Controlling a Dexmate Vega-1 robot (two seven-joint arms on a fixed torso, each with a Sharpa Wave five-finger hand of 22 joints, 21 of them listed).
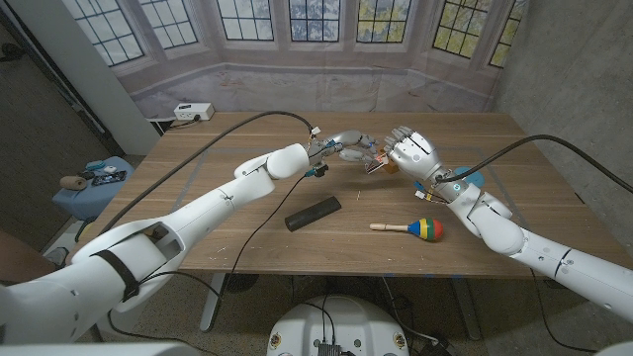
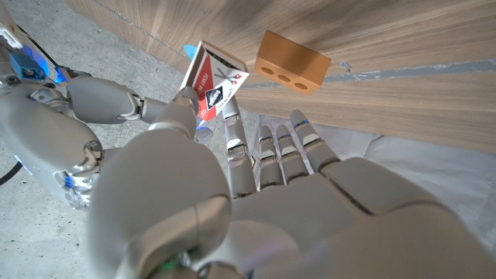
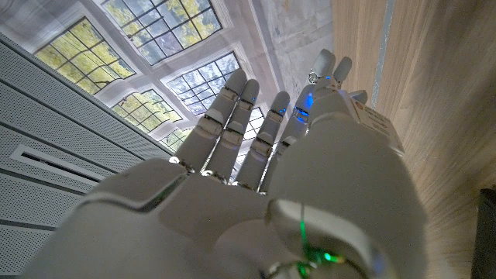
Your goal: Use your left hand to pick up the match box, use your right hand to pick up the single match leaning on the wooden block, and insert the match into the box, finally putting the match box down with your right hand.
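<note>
- nearest us on the worktop [image 1: 247, 237] lie a dark flat bar [image 1: 313, 213] and a painted rattle [image 1: 411, 229], both well clear of where the hands meet.
- further in, above the middle of the worktop, the left hand [image 1: 341, 146] and the right hand [image 1: 409, 154] come together with the match box [image 1: 375, 163] between them.
- from the left wrist, the match box [image 2: 212, 87] looks pinched by fingertips at its lower end; whether the right hand also grips it i cannot tell, since its fingers [image 3: 232, 132] look only loosely spread.
- the box should be light, thin card, easy to crush or twist; i'd hold it by the short ends or narrow sides, gently, leaving the drawer free.
- the wooden block [image 2: 293, 62] sits just beyond the box on the worktop; i can't make out the match.
- there is open room on every side, and the far edge is well off.
</note>
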